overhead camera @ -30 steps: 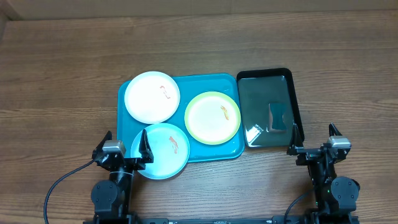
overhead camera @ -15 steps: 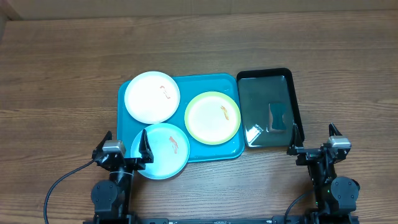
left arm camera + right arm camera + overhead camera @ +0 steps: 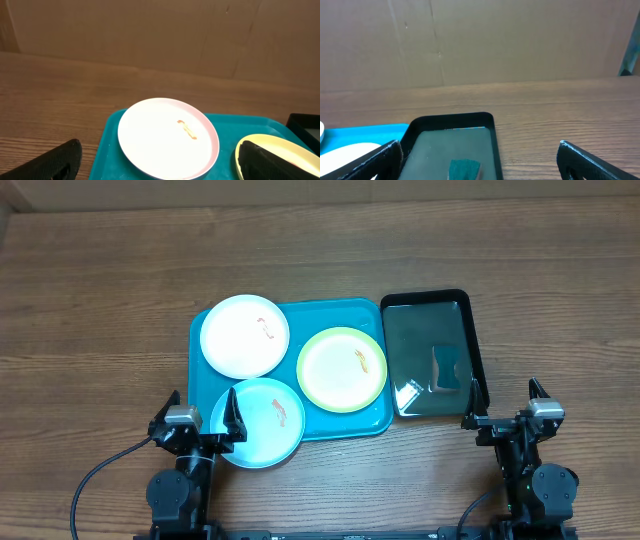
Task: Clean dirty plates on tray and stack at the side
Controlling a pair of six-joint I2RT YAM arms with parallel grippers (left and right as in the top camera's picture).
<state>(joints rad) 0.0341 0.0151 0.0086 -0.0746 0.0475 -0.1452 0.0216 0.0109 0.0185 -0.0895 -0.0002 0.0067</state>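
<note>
My left end effector (image 3: 198,414) was raised at the near edge of the brown wooden counter (image 3: 100,300), its black fingers (image 3: 57,160) spread wide and holding nothing. My right end effector (image 3: 507,402) sat at the near right, also wide open and empty.

The large turquoise-blue rectangular plastic tray (image 3: 320,313) lay in the middle of the counter with all three plates on it. The round white plastic plate (image 3: 245,335) filled the tray's far left corner. The round lime green plastic plate (image 3: 341,369) lay to the right of it and a little nearer. The round light blue plastic plate (image 3: 259,423) sat at the near left and overhung the tray's near rim. Each plate carried a small orange-red smear. From overhead, the right finger of my left end effector overlapped the light blue plate's left edge; I could not tell whether it touched.

The smaller glossy black rectangular tray (image 3: 420,340) lay just beside the turquoise tray's right side, beyond and to the left of my right end effector. A small dark green rectangular block (image 3: 445,368) lay inside it, toward its near right.
</note>
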